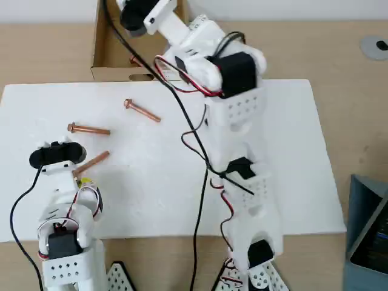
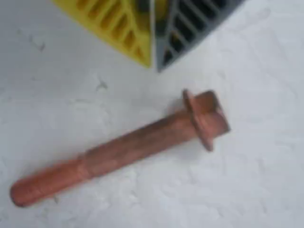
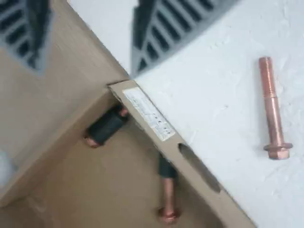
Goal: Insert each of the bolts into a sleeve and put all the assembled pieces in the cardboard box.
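Note:
Three copper bolts lie loose on the white mat [image 1: 273, 151]: one [image 1: 142, 110] near the box, one [image 1: 89, 129] to its left, and one [image 1: 94, 162] beside my left gripper [image 1: 82, 179]. In the left wrist view that bolt [image 2: 133, 145] lies flat just past the shut yellow and grey fingertips [image 2: 153, 59], untouched. My right gripper [image 1: 134, 24] hangs over the cardboard box [image 1: 100, 54], open and empty [image 3: 90, 33]. Inside the box [image 3: 147, 114] lie two bolts in black sleeves [image 3: 107, 126] [image 3: 166, 190]. A loose bolt [image 3: 271, 109] rests on the mat outside the box wall.
The right arm [image 1: 236, 109] stretches from the table's front edge across the mat's middle to the box, with cables trailing beside it. A grey bin [image 1: 367, 236] stands off the mat at the right. Bare wooden table surrounds the mat.

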Robot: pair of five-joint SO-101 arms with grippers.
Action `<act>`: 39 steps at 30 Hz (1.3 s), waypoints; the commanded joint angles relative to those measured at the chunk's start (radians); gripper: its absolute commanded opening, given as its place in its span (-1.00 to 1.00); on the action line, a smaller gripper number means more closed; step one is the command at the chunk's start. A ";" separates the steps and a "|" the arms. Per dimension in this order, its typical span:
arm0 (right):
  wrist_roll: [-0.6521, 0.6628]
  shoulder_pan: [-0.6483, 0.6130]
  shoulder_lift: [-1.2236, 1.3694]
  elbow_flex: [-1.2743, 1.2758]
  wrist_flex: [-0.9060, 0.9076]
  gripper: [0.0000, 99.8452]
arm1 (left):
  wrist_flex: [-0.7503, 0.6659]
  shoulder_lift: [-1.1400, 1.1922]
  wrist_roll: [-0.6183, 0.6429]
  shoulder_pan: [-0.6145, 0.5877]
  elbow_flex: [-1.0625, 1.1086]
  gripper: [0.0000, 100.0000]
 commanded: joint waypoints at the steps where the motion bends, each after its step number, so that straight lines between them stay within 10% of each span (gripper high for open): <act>1: -0.011 0.024 -0.110 -0.035 0.021 -0.87 | 0.003 -0.007 0.000 -0.009 -0.008 -1.00; 29: -0.121 0.177 -0.716 1.316 0.015 -0.87 | 0.003 -0.007 0.000 -0.011 -0.008 -1.00; 39: 0.236 0.217 -0.526 1.394 -0.031 -0.87 | 0.003 -0.007 0.000 -0.011 -0.008 -1.00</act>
